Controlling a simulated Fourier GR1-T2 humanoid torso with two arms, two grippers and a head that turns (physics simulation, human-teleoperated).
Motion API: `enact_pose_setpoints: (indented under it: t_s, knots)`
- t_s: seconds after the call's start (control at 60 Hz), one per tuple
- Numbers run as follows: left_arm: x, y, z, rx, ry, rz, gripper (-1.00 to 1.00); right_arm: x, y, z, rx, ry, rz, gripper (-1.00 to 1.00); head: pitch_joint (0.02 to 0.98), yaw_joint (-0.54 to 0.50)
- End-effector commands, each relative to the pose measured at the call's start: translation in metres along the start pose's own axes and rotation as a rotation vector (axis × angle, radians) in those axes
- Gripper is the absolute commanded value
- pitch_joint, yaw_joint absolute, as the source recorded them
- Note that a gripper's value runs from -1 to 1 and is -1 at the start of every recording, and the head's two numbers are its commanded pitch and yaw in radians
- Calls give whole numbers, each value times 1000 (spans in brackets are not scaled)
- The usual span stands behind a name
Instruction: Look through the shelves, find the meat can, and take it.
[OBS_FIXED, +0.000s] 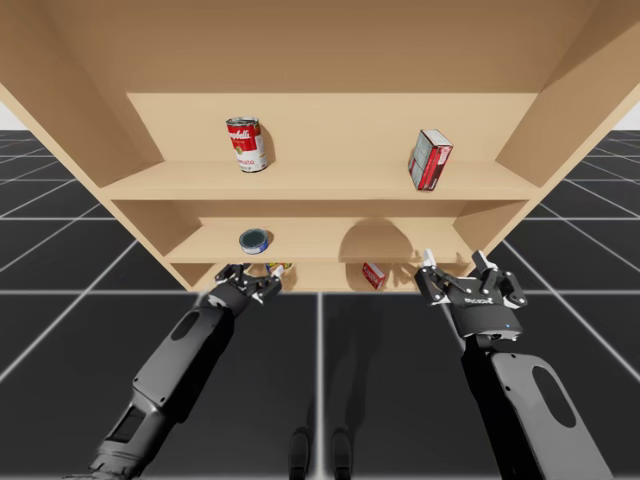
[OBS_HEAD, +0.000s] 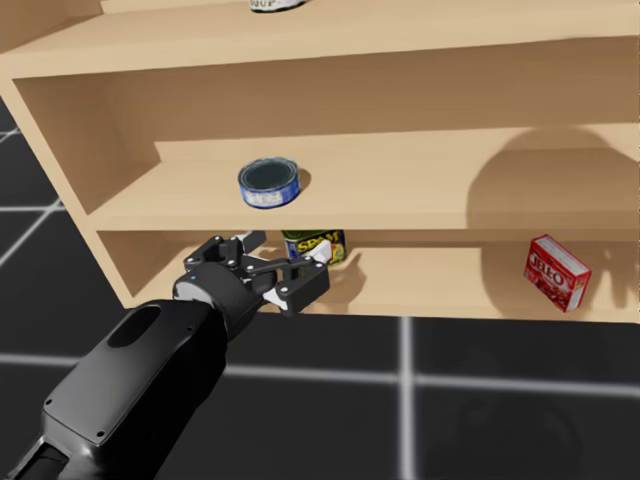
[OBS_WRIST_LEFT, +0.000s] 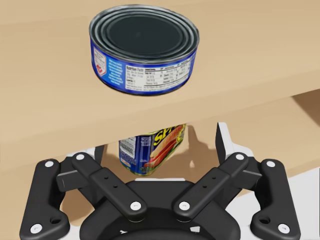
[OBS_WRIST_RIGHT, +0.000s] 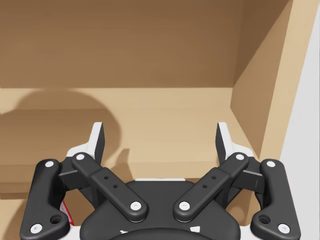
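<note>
The meat can (OBS_HEAD: 313, 245), a blue and yellow rectangular can, stands on the bottom shelf; it is also in the high view (OBS_FIXED: 278, 267). My left gripper (OBS_HEAD: 288, 250) is at the shelf's front edge, just in front of it. In the left wrist view the meat can (OBS_WRIST_LEFT: 150, 150) lies ahead, in the gap between the fingers of my left gripper (OBS_WRIST_LEFT: 160, 147), which is open and touches nothing. My right gripper (OBS_FIXED: 455, 265) is open and holds nothing, at the right end of the lower shelves (OBS_WRIST_RIGHT: 160, 140).
A round blue can (OBS_HEAD: 268, 185) sits on the middle shelf directly above the meat can. A small red box (OBS_HEAD: 556, 272) lies on the bottom shelf to the right. On the top shelf stand a red and white can (OBS_FIXED: 246, 144) and a red box (OBS_FIXED: 430, 160).
</note>
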Motion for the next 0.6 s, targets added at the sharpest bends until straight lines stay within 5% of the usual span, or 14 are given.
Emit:
enact_pose_setpoints:
  t_s: [0.017, 0.533, 0.55, 0.583, 0.6]
  knots:
    - [-7, 0, -21, -8, 19, -2, -1000, 1, -1, 0, -1, -3, 3, -1000, 712, 171]
    - [-17, -2, -51, -11, 51, -23, -974, 1, -3, 2, -7, 4, 1, -1000, 722, 152]
    - [-17, -2, -51, -7, 49, -24, -920, 1, -3, 2, -7, 4, 1, -1000, 722, 152]
    - [-18, -1, -50, -4, 48, -24, 453, 1, -3, 2, -7, 4, 0, -1000, 722, 152]
    - [-18, -1, -49, -2, 47, -24, 732, 1, -3, 2, -7, 4, 0, -1000, 722, 151]
